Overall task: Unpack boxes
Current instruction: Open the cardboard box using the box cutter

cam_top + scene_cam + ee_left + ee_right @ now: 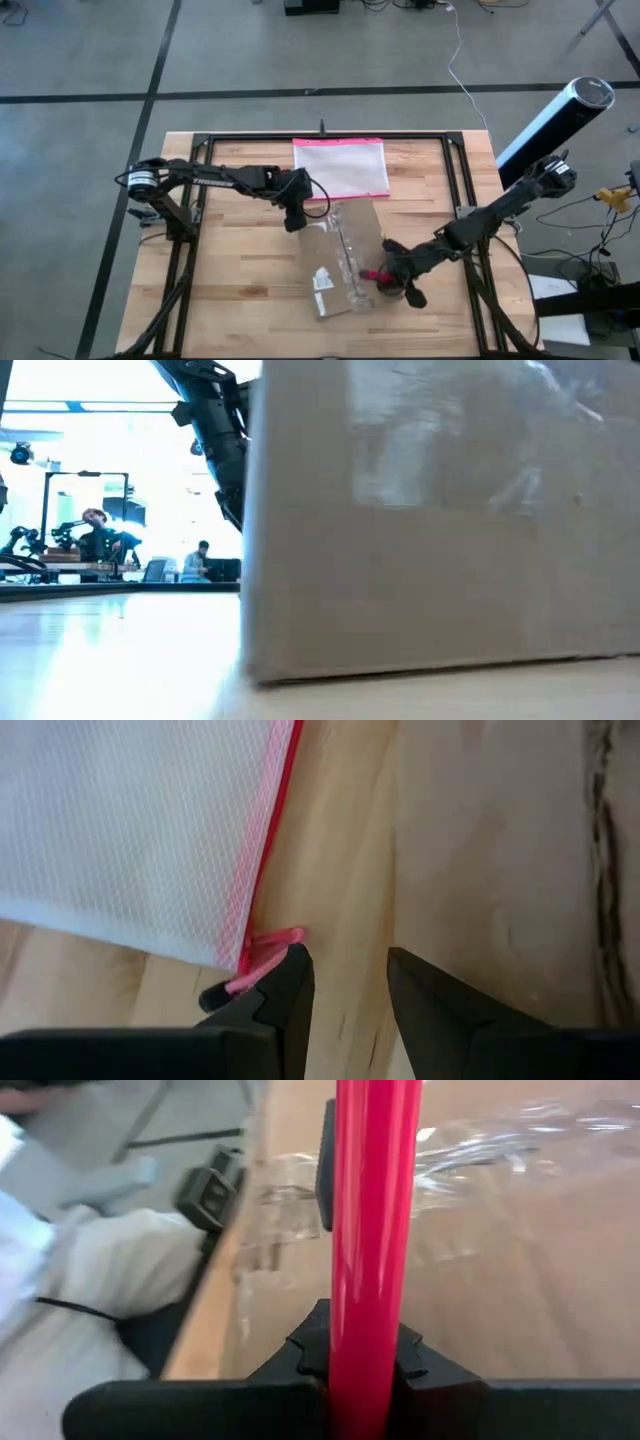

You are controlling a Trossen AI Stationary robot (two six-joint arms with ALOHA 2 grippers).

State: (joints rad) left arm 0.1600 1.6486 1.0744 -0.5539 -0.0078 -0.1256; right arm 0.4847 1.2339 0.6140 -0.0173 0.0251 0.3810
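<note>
- Grey floor with dark lines surrounds the pale wooden surface (230,300), which carries a black frame around its edges; in the low view a person sits at a workstation far off in the room behind.
- At the left, the left gripper (294,215) hovers over bare wood just beside the box's far-left corner; its own wrist view shows its jaws (345,990) narrowly apart with nothing between them, next to the corner of the pink-edged pouch (140,830).
- That pouch (340,166) lies flat toward the back of the surface, behind the box and apart from it.
- In the middle sits the brown cardboard box (340,258), lying closed with clear tape (480,1150) along its seam and a small white label (322,281) on top; in the low view it fills most of the picture.
- At the right, the right gripper (392,277) rests at the box's right edge, its jaws clamped on a slim red tool (368,1230) that points along the taped top.
- Judging by the flaps lying flat and the tape looking whole, the task seems barely begun: the seam has yet to be cut, the flaps opened, and whatever is inside lifted out.
</note>
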